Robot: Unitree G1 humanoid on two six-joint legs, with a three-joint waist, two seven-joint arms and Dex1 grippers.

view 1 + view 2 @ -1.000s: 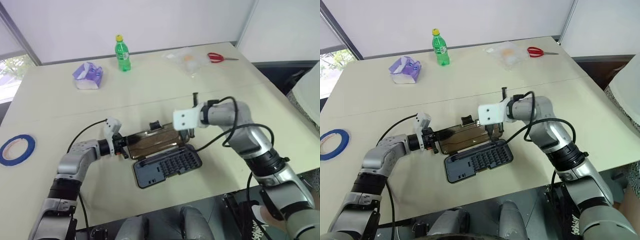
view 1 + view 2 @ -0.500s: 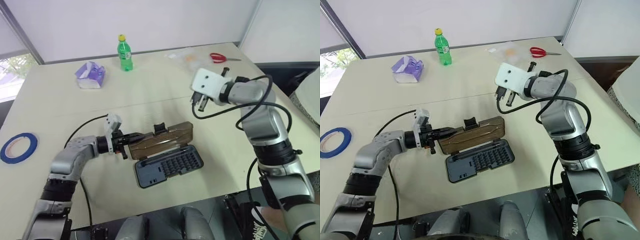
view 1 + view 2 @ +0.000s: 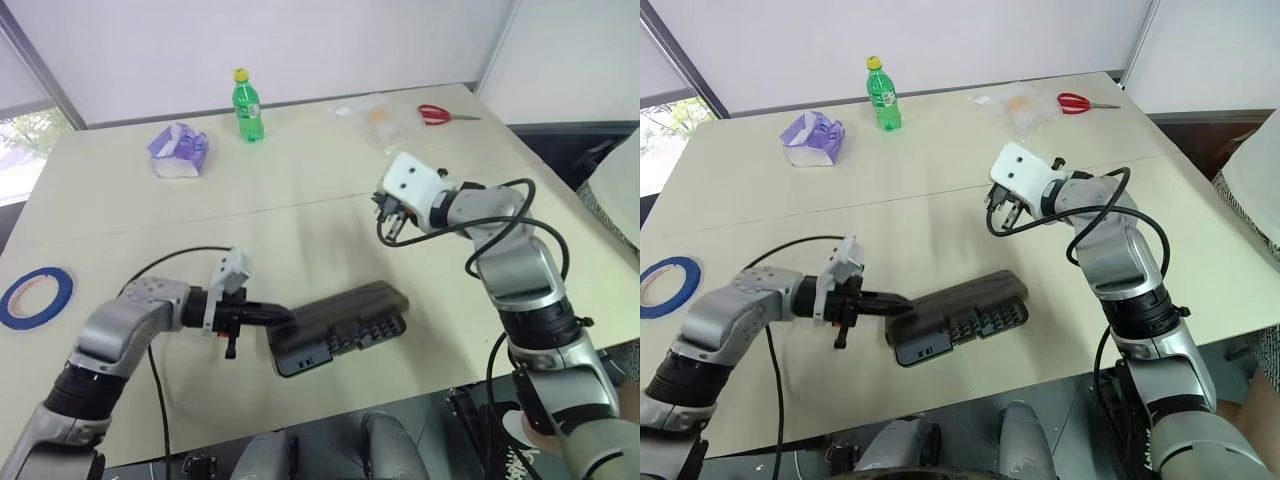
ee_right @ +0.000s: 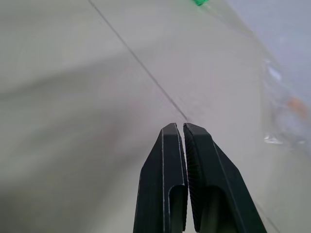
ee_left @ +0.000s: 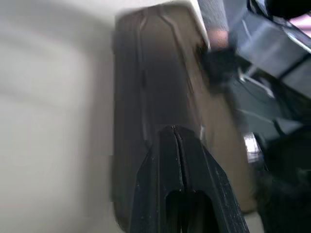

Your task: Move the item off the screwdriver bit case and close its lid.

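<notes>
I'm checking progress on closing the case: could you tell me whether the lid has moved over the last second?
Yes. The lid has swung down from standing open behind the screwdriver bit case and now lies almost flat over the bits.

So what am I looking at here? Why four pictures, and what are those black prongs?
It is a two-armed humanoid robot at a table. Two pictures come from cameras in its head, looking down over its arms. The other two come from cameras on its wrists, looking along each gripper's two black fingers; those are the prongs. The left gripper is shut, its tips at the end of the screwdriver bit case, whose smoky lid lies down over the bits. The right gripper is shut and holds nothing, raised above the table. Also on the table: a green bottle, a purple packet, a roll of blue tape, red scissors and a clear bag.
</notes>
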